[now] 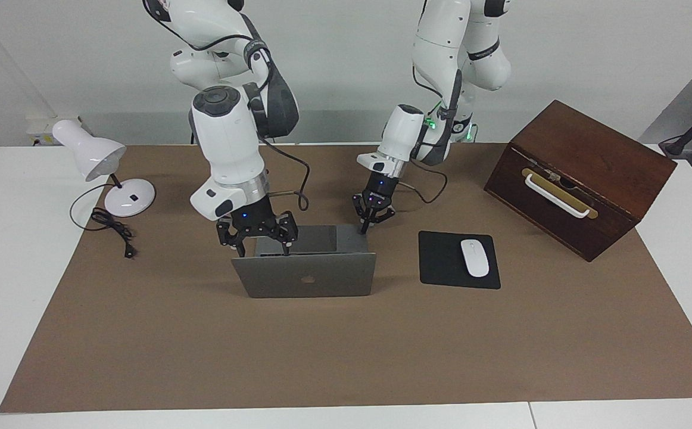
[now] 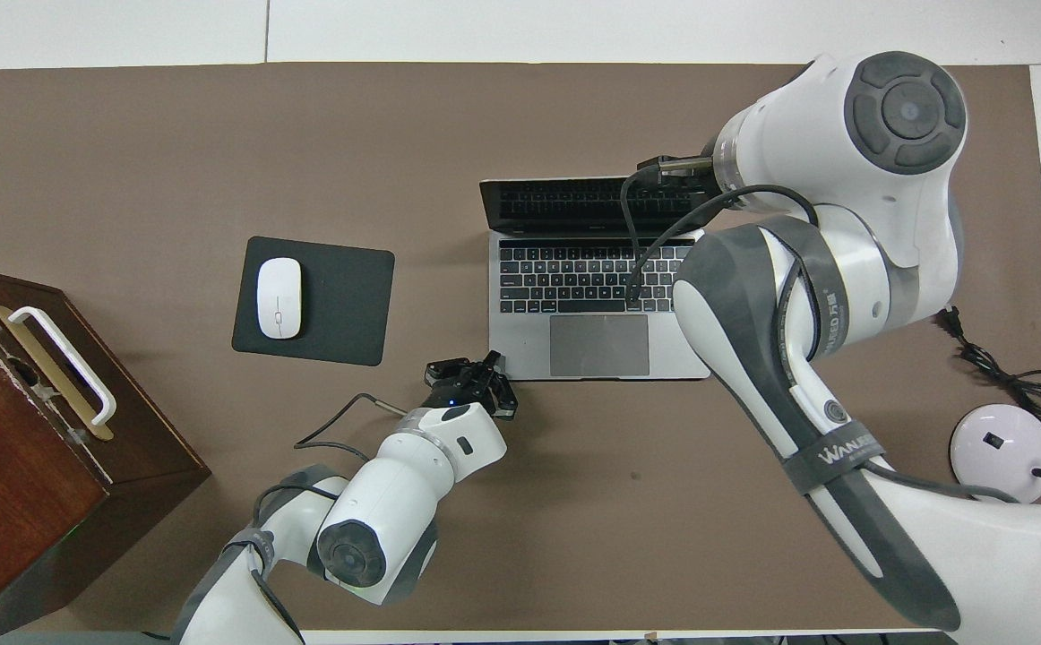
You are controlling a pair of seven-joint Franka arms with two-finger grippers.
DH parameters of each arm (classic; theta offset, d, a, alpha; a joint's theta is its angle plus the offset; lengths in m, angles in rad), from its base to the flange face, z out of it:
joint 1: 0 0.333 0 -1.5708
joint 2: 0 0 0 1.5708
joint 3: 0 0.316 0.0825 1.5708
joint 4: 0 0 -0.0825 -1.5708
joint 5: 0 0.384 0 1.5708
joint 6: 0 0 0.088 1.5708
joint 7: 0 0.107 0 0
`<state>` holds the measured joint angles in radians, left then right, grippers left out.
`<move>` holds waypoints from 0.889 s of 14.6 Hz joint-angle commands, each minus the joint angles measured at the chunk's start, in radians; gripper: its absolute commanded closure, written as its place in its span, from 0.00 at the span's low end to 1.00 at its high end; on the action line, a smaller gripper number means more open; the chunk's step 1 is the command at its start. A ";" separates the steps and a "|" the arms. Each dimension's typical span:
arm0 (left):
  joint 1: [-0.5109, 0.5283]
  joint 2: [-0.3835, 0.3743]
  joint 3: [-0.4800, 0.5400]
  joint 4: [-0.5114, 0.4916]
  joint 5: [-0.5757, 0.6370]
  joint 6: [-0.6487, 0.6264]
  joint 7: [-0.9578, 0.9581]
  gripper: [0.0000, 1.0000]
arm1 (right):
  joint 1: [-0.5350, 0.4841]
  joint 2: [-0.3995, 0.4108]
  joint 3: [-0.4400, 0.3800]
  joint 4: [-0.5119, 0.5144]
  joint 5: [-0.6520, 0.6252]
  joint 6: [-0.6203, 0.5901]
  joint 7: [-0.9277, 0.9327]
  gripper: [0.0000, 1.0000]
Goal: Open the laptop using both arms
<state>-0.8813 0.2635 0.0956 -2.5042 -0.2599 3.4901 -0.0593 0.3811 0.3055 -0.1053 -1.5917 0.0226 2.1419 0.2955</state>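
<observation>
Standing open mid-table, laptop (image 1: 304, 275) has lid raised near upright, apple logo toward 6 o'clock in facing view. Right gripper (image 1: 258, 238) at lid's top edge, fingers spread along it. Left gripper (image 1: 368, 221) at base corner nearest robots, toward mouse pad (image 1: 441, 262); fingers shut.
</observation>
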 commanded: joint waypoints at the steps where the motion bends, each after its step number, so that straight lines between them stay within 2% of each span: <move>1: -0.025 0.051 0.010 0.027 -0.024 0.014 0.003 1.00 | -0.022 0.030 0.009 0.048 -0.018 -0.014 -0.033 0.00; 3: -0.025 0.051 0.010 0.027 -0.022 0.014 0.003 1.00 | -0.021 0.029 0.012 0.048 0.009 -0.022 -0.027 0.00; 5: -0.025 0.051 0.010 0.027 -0.022 0.014 0.004 1.00 | -0.022 0.026 0.012 0.039 0.103 -0.040 -0.015 0.00; 9: -0.025 0.051 0.010 0.025 -0.022 0.014 0.004 1.00 | -0.037 -0.017 0.009 0.016 0.140 -0.190 -0.013 0.00; 13: -0.025 0.051 0.012 0.024 -0.024 0.014 0.004 1.00 | -0.039 -0.129 0.009 -0.117 0.140 -0.223 -0.022 0.00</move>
<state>-0.8815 0.2635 0.0957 -2.5042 -0.2600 3.4903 -0.0592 0.3555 0.2679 -0.1056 -1.6021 0.1438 1.9241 0.2860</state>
